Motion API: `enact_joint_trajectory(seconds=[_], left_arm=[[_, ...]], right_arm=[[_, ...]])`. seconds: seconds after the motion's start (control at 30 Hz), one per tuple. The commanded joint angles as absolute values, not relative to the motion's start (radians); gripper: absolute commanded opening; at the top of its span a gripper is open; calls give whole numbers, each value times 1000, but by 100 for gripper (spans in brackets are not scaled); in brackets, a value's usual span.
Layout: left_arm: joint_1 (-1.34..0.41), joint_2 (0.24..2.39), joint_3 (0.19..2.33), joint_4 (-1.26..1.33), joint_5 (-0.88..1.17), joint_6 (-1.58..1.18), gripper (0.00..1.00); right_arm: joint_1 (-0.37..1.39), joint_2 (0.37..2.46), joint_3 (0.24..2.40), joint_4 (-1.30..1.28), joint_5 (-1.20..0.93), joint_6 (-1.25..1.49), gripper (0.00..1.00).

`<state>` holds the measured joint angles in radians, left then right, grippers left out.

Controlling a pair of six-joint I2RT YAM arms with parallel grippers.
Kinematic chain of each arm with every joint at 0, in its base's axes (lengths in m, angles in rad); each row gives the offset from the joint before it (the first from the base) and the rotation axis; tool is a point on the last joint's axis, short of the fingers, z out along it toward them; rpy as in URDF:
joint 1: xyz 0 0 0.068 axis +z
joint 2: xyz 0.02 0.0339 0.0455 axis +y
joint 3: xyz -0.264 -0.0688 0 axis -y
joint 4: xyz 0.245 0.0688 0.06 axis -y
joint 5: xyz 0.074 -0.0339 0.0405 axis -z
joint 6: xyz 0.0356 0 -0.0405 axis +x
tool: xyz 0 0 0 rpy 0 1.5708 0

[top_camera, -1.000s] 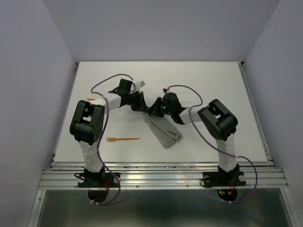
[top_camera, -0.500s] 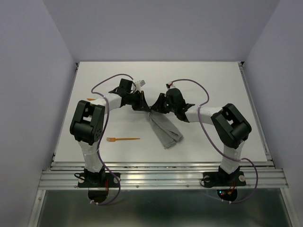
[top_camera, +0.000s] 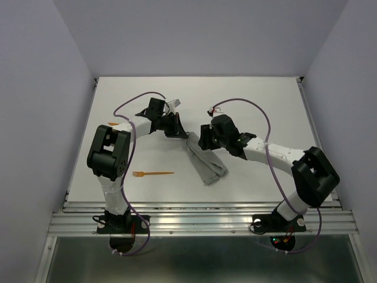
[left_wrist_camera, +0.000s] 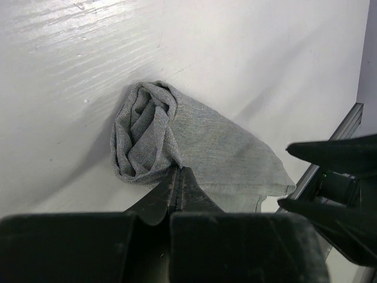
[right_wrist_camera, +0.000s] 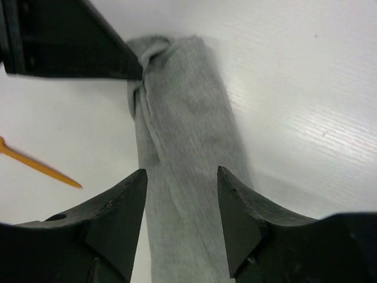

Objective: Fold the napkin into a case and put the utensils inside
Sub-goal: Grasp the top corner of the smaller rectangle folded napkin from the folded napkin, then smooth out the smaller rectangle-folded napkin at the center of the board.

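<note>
The grey napkin (top_camera: 206, 162) lies folded into a narrow strip on the table, running from the centre toward the front. Its far end is bunched up (left_wrist_camera: 141, 127). My left gripper (top_camera: 181, 133) is shut, its tips (left_wrist_camera: 178, 171) pinching the edge of that bunched end. My right gripper (top_camera: 202, 140) hovers open over the strip, and the cloth (right_wrist_camera: 182, 118) shows between its fingers, untouched. An orange fork (top_camera: 153, 173) lies on the table left of the napkin, also seen in the right wrist view (right_wrist_camera: 41, 167). A second orange piece (top_camera: 112, 124) peeks out beside the left arm.
The white table (top_camera: 265, 106) is bounded by a metal rail (top_camera: 200, 206) at the front and pale walls on three sides. The two grippers stand close together at the napkin's far end; the right one's fingers (left_wrist_camera: 341, 153) show in the left wrist view.
My right gripper has opened, let go of the napkin and drawn back to the right as its arm stretched out. The left gripper has stayed shut in place.
</note>
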<state>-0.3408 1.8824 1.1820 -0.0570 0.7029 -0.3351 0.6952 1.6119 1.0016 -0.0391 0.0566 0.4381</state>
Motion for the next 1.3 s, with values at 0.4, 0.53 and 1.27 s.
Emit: enact_joint_trajectory(seconds=[0.4, 0.53, 1.27], left_arm=[[-351, 1867, 1195, -46, 724, -334, 0], [-353, 1868, 1197, -48, 724, -334, 0], [-356, 1870, 1192, -49, 727, -333, 0]], right_arm=[[896, 1601, 980, -284, 380, 187, 59], [905, 1618, 976, -284, 356, 181, 59], [997, 1675, 974, -310, 528, 192, 32]])
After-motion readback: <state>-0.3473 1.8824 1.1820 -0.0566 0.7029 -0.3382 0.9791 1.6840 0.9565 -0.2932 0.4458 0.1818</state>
